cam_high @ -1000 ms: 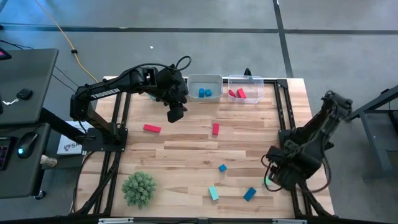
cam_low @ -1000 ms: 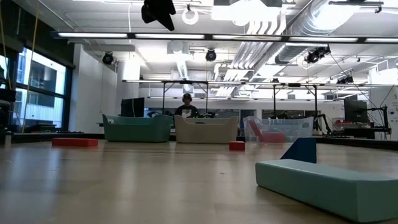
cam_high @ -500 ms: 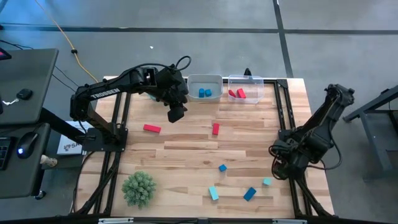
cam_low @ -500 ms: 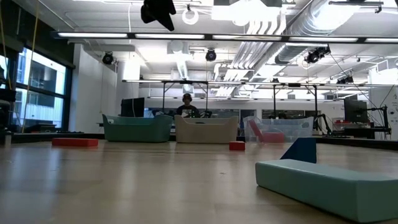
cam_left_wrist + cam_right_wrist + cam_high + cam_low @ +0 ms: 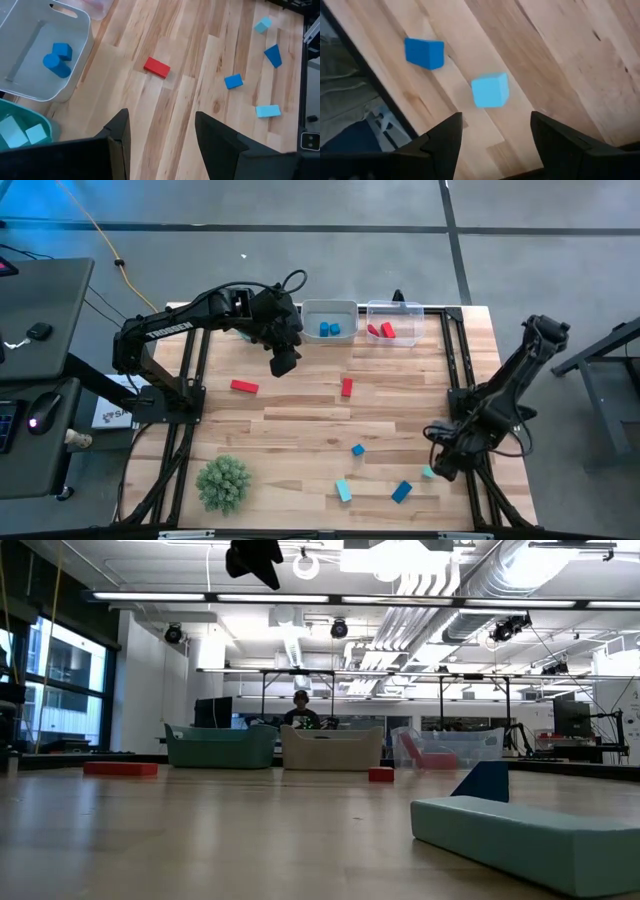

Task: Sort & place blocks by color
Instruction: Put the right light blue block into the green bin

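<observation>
From above, the left gripper (image 5: 284, 364) hangs at upper centre of the frame, just left of the white bin (image 5: 329, 309), holding nothing. The right gripper (image 5: 438, 467) is low at the lower right, beside a teal cube (image 5: 428, 473) near the tabletop's (image 5: 300, 420) right edge. Loose on the wood lie a red bar (image 5: 244, 387) left of centre, a second red bar (image 5: 346, 387) at centre, a blue cube (image 5: 357, 450), a teal bar (image 5: 343, 490) and a blue wedge (image 5: 401, 492) along the bottom. The white bin holds blue blocks (image 5: 329, 329); the clear bin (image 5: 393, 309) to its right holds red blocks (image 5: 381, 330). A green plant ball (image 5: 223, 482) sits at lower left.

The left wrist view adds what the arm hides from above: a teal bin (image 5: 48, 126) at the lower left of that frame with teal blocks (image 5: 22, 131) inside. It also shows the left fingers (image 5: 119, 131) apart with bare wood between them, and the central red bar at upper centre.

The right wrist view shows the right fingers (image 5: 446, 141) spread wide, empty, with the teal cube at frame centre just beyond them and the blue wedge at upper left, near the tabletop's edge.

The low view alone sets all three bins in a row at mid-frame, teal, white, clear from left to right, with a seated person (image 5: 300, 712) behind them in the room. The teal bar fills the lower right foreground, the wedge's tip rising behind it. The left gripper shows only as a dark shape at the top; the right one is out of that frame.
</observation>
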You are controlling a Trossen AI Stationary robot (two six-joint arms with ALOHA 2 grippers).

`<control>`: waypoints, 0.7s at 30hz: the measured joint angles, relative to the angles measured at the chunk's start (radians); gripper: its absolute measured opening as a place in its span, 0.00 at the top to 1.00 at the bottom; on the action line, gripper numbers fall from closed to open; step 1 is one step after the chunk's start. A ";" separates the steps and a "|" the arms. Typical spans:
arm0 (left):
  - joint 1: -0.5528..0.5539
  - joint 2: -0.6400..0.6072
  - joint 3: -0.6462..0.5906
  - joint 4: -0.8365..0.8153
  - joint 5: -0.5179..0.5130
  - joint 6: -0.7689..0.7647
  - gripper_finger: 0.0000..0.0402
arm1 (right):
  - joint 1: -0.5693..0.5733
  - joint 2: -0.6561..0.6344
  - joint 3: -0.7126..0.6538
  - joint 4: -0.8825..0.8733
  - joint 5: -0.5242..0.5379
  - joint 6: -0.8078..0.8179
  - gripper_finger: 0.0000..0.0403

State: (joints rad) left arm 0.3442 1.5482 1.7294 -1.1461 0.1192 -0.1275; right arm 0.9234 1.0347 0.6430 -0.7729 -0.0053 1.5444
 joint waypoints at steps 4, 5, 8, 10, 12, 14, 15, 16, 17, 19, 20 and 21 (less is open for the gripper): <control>0.000 0.000 0.000 0.000 0.000 -0.002 0.64 | 0.000 0.043 0.001 0.039 -0.004 -0.007 0.44; 0.000 0.000 0.000 0.000 0.000 -0.006 0.64 | 0.000 0.058 0.006 0.047 -0.004 -0.009 0.44; 0.000 0.000 0.000 0.000 0.000 -0.015 0.64 | 0.000 0.110 0.030 0.065 -0.018 -0.026 0.44; 0.000 0.000 0.000 0.000 0.000 -0.019 0.64 | 0.000 0.150 0.040 0.062 -0.023 -0.039 0.44; 0.000 0.000 0.000 0.000 0.000 -0.019 0.64 | 0.000 0.190 0.048 0.061 -0.026 -0.060 0.44; 0.000 0.000 0.000 0.000 0.000 -0.019 0.64 | 0.000 0.227 0.053 0.064 -0.026 -0.069 0.44; 0.000 0.000 0.000 0.000 0.000 -0.022 0.64 | 0.000 0.243 0.054 0.062 -0.026 -0.073 0.44; 0.000 0.000 0.000 0.000 0.000 -0.027 0.64 | 0.000 0.256 0.055 0.064 -0.026 -0.080 0.44; 0.000 0.000 0.000 0.000 0.000 -0.028 0.64 | 0.000 0.267 0.055 0.071 -0.027 -0.084 0.44; 0.000 0.000 0.000 0.000 0.000 -0.028 0.64 | 0.000 0.286 0.056 0.095 -0.031 -0.087 0.44; 0.000 0.000 0.000 0.000 0.000 -0.028 0.64 | 0.000 0.293 0.056 0.103 -0.031 -0.088 0.44; 0.000 0.000 0.000 0.000 0.000 -0.028 0.64 | 0.000 0.299 0.056 0.110 -0.031 -0.091 0.44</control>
State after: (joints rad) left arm 0.3439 1.5482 1.7294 -1.1465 0.1192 -0.1551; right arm 0.9234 1.3334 0.6991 -0.6629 -0.0364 1.4536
